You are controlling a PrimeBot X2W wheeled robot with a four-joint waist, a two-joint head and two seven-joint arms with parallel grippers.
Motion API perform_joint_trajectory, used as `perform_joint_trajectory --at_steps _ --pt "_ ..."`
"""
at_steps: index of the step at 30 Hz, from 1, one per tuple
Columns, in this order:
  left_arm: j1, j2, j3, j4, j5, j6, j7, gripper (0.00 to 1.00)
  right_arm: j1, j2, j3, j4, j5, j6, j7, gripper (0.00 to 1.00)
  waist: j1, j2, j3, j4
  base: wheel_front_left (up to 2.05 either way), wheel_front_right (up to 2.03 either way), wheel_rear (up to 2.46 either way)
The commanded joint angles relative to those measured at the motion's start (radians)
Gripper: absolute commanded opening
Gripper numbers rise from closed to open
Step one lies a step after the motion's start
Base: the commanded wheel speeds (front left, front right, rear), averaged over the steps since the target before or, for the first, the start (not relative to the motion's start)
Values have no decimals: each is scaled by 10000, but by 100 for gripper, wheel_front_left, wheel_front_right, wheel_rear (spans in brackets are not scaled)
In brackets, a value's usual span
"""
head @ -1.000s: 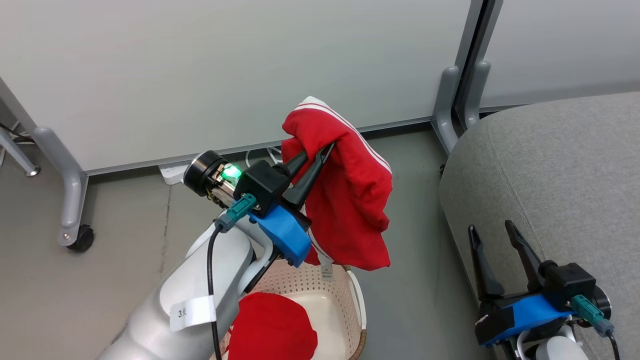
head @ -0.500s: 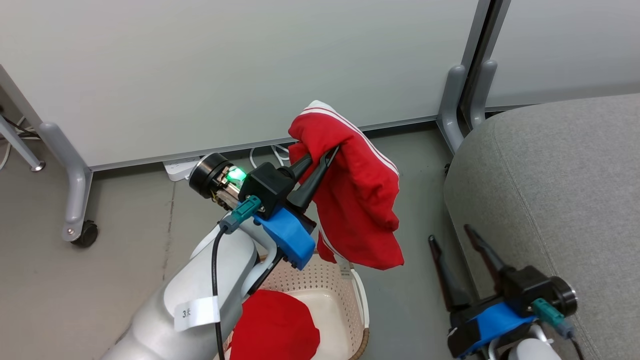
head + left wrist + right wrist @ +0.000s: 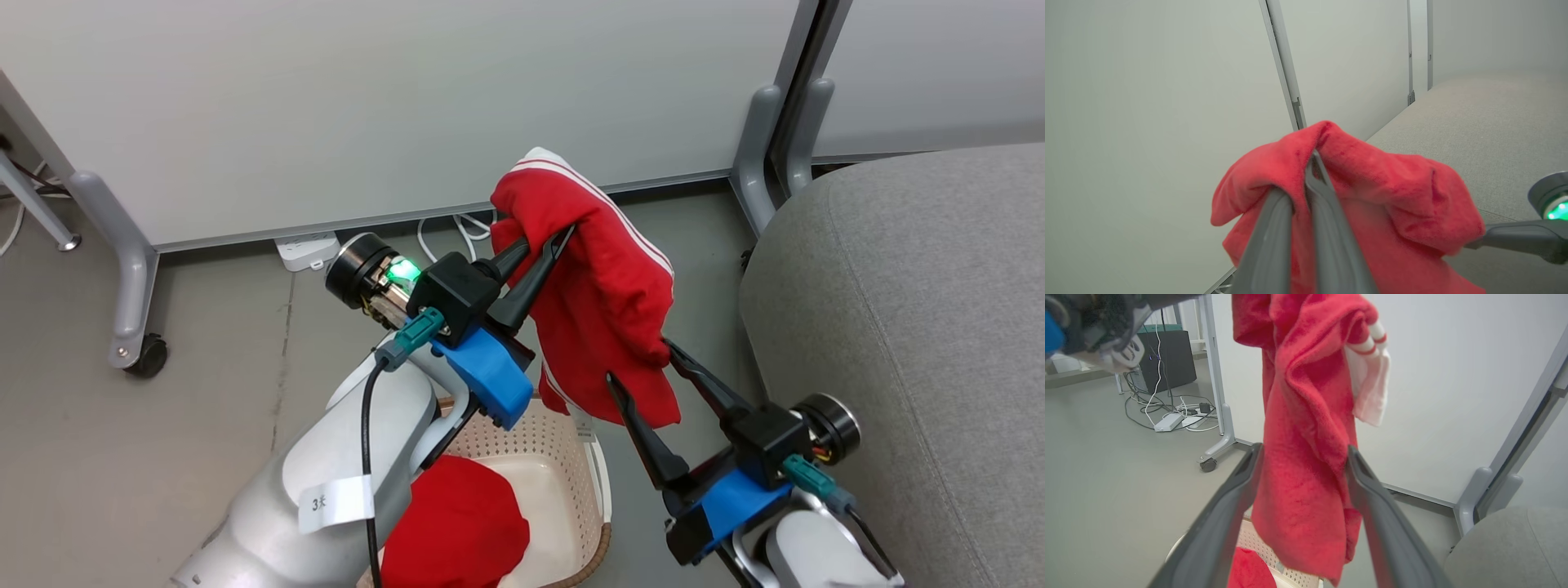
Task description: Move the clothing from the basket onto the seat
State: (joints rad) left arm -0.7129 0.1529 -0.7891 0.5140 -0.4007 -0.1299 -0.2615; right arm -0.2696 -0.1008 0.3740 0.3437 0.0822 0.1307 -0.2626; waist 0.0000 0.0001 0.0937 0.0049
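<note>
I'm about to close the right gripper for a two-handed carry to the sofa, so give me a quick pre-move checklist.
1. Left gripper shut on striped garment: ok.
2. Right gripper open, straddling its lower part: ok.
3. Tag clear of basket rim: cannot tell.
4. Visible seat free of obstacles: ok.
5. Basket emptied: not ok, plain garment lies inside.
</note>
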Motion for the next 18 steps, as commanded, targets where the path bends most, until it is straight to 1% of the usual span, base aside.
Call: perform_joint_trajectory --at_steps 1,5,11,12,13,18 --pt "-158 -31 -14 -40 9 -5 -54 0 -268 -34 60 121 67 1 -35 100 0 -1 52 49 0 0 0" --pt "-254 -93 -75 -64 13 -6 -54 0 -816 45 298 339 58 1 -35 100 0 -1 154 154 0 0 0" --pt "-328 -173 -120 -102 40 -6 -54 0 -1468 177 338 597 47 1 -35 100 0 -1 294 248 0 0 0" --pt "-315 -174 -126 -98 41 -4 -55 0 -1516 203 337 627 62 1 -35 44 0 -1 305 250 0 0 0" --pt "-301 -182 -133 -98 47 -6 -55 0 -1567 221 367 629 66 1 -35 0 0 -1 321 254 0 0 0" --pt "-352 -192 -141 -89 34 -6 -55 0 -1710 279 407 658 91 1 -35 0 0 -1 396 275 0 0 0"
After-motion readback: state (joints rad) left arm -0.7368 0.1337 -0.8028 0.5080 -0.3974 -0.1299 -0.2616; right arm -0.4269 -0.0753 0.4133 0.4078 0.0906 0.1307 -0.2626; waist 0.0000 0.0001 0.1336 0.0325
